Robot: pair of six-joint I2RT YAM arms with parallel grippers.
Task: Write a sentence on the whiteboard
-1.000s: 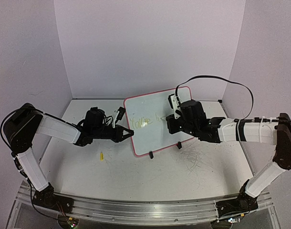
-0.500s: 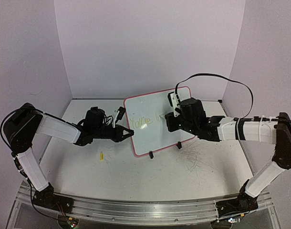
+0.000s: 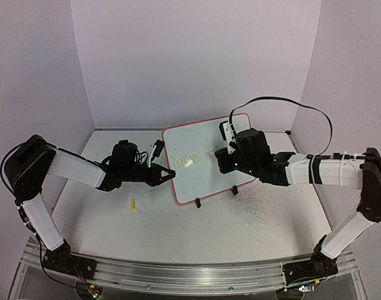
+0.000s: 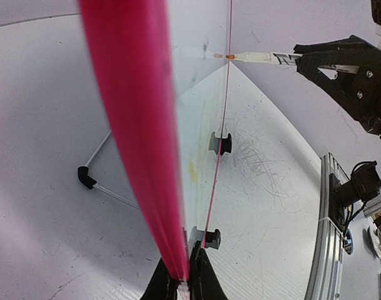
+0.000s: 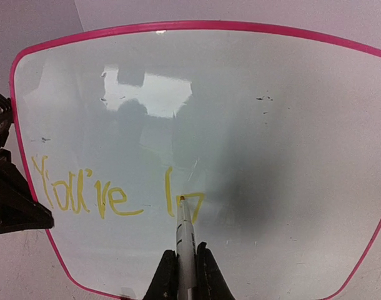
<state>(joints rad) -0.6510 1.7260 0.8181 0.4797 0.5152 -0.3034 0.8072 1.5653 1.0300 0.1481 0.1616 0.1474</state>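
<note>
- Yellow ink is what counts here: the sentence [image 5: 109, 194] reads "You're", then an "l" and the first stroke of the next letter.
- Over the last second, the overhead view shows the right arm edging only slightly along the line. From that height, we cannot tell whether the writing has grown.
- The whiteboard [image 3: 206, 156] has not shifted. It stands tilted on its stand near the middle of the table [image 3: 178, 237], towards the back wall, between the two arms.
- The left gripper [image 4: 180, 281] has stayed where it was, with its fingers pressed together on the pink rim at the board's left edge. We judge that this steadies the board against the push of the pen.
- The right gripper [image 5: 185, 275] is pinched on the marker [image 5: 185, 240], and the marker's tip touches the board at the fresh stroke.
- We judge the task under halfway: the first word is finished, the second is barely begun, and plenty of bare board remains to its right.
- Small steady steps suit the job, since a slip in the left hold would smear the line.
</note>
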